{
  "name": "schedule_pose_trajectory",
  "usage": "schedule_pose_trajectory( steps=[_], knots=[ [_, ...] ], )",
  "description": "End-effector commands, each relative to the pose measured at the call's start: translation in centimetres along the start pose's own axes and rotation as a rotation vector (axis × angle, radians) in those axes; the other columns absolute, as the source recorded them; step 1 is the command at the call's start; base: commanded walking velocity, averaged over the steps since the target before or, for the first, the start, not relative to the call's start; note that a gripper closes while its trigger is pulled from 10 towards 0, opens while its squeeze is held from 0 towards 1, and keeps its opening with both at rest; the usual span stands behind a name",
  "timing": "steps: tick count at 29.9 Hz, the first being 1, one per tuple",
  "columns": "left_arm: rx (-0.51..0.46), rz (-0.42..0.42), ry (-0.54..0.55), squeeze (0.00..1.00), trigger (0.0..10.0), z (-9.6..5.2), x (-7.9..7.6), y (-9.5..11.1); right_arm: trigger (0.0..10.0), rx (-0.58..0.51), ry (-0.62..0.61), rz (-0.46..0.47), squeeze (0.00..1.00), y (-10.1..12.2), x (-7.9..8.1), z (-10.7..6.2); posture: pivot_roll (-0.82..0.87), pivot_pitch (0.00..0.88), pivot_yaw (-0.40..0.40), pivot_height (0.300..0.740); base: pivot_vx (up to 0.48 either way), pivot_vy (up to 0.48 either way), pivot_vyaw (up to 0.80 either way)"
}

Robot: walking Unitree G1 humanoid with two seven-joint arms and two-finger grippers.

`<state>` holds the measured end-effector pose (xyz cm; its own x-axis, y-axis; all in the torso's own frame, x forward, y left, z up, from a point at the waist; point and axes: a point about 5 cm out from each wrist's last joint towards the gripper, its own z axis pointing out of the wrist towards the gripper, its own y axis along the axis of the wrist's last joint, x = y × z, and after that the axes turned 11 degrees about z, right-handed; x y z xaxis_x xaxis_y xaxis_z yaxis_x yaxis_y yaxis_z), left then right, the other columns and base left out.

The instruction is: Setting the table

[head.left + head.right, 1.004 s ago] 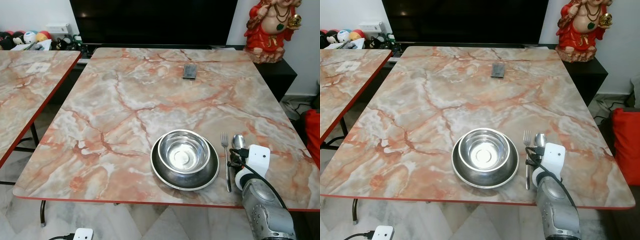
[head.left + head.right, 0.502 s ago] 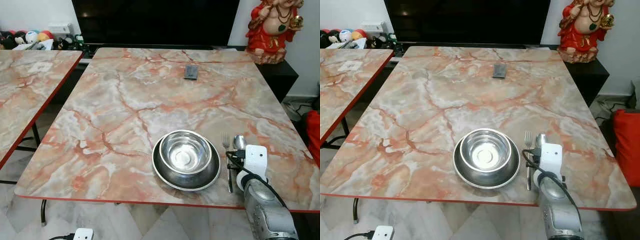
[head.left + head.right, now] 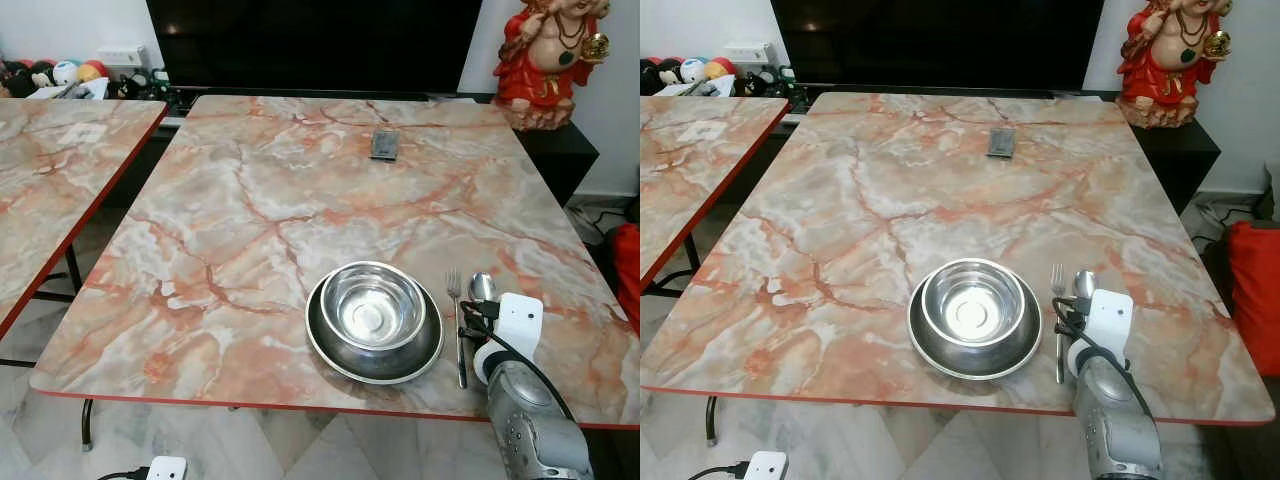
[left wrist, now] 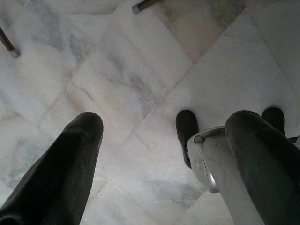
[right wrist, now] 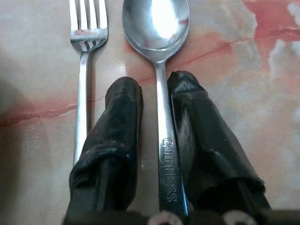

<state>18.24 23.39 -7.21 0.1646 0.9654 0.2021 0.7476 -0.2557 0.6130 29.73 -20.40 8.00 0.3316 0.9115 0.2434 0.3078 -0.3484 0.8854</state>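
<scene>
Right now right tool (image 5: 154, 93) straddles glossy steel spoon (image 5: 157, 28) beside tined fork (image 5: 86, 28).

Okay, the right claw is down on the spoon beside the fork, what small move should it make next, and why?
Probably open the right claw and lift it straight up. The shiny steel spoon already lies flat on the pink marble table, parallel to the steel fork, right of the steel bowl in its steel plate; its fingers flank the handle.
</scene>
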Motion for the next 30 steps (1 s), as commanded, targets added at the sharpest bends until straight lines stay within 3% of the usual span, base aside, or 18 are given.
schedule_pose_trajectory(
  steps=[1,8,13,19,30],
  knots=[
    [0.03,0.001,-0.004,0.0,10.0,-0.2,0.1,-0.8,10.0,0.161,-0.101,-0.054,0.0,-3.9,-2.3,-0.2,-0.02,0.113,0.016,0.74,0.0,0.0,0.0],
    [0.03,0.001,-0.004,0.0,10.0,-0.2,0.1,-0.8,10.0,0.18,-0.111,-0.103,0.0,-5.4,-2.8,-0.4,-0.02,0.118,0.016,0.74,0.0,0.0,0.0],
    [0.03,0.002,-0.004,0.0,10.0,-0.2,0.1,-0.8,10.0,0.152,-0.126,-0.109,0.0,-5.1,-3.0,-0.5,-0.02,0.121,0.017,0.74,0.0,0.0,0.0],
    [0.031,0.005,-0.005,0.0,10.0,-0.2,0.2,-0.8,10.0,-0.009,-0.099,-0.09,0.0,-2.9,-2.4,-0.3,-0.02,0.122,0.019,0.74,0.0,0.0,0.0],
    [0.029,0.003,-0.003,0.0,10.0,-0.2,0.2,-0.7,10.0,-0.138,-0.1,-0.101,0.0,-1.1,-2.0,-0.3,-0.02,0.12,0.019,0.74,0.0,0.0,0.0]
  ],
)
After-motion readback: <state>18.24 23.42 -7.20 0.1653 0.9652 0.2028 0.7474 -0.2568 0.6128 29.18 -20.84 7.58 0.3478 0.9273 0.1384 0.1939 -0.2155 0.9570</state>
